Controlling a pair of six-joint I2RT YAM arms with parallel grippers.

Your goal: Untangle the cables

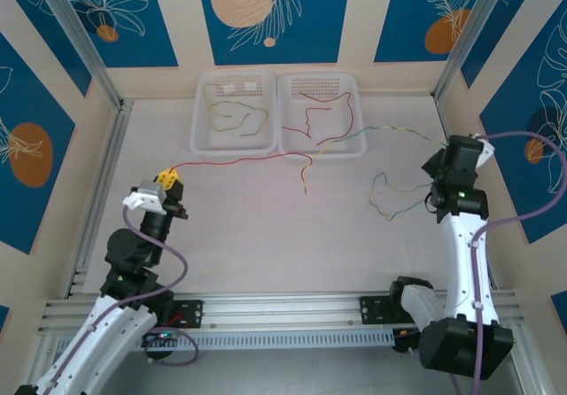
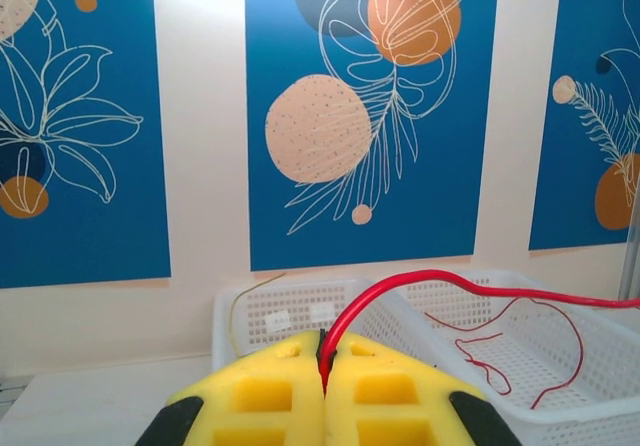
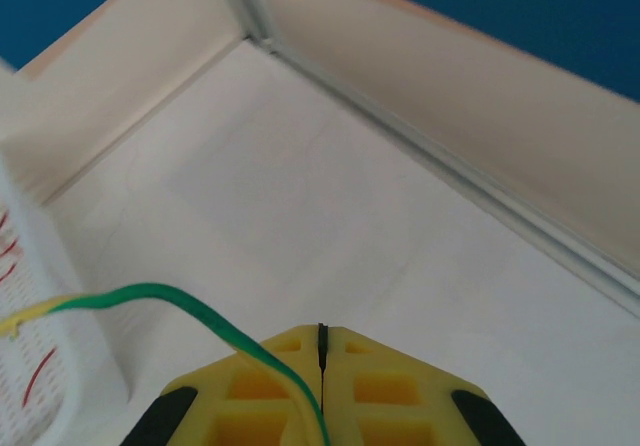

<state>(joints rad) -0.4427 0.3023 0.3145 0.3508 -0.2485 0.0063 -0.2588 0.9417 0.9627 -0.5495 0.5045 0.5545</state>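
One table (image 1: 266, 244): pale and matt, bare over most of its middle. An aluminium rail (image 1: 283, 308) runs along the 6 o'clock edge, where both arm bases are bolted.
Room: cream walls stand on three sides, hung with blue panels (image 1: 270, 14) showing white leaf outlines and orange discs. Slanted aluminium posts (image 1: 75, 36) rise at the 11 and 1 o'clock corners.
Baskets: the left basket (image 1: 198, 116) and right basket (image 1: 314, 76) are white perforated plastic. They touch side by side against the wall at 12 o'clock.
Left basket holds: a yellow-green cable (image 1: 235, 116) in a loose coil.
Right basket holds: thin red strands (image 1: 310, 116). I cannot tell whether they join the held cable.
Red cable (image 1: 230, 159) (image 2: 400, 278): runs from 9 o'clock along the front of both baskets, then drops towards the table's centre.
Green-and-yellow cable (image 1: 399, 131) (image 3: 170, 296): crosses the right basket's rim toward 3 o'clock. A further loop lies on the table just beside the right arm (image 1: 465, 253).
Left jaws: at 9 o'clock on the left arm (image 1: 133, 253), yellow foam pads (image 2: 260, 396) pressed together and pinching the red cable at the seam.
Right jaws: at 3 o'clock, pads (image 3: 390, 386) together, with the green-and-yellow cable running over one pad into the seam.
In the way: a purple-grey hose (image 1: 536, 191) arcs out at 3 o'clock.
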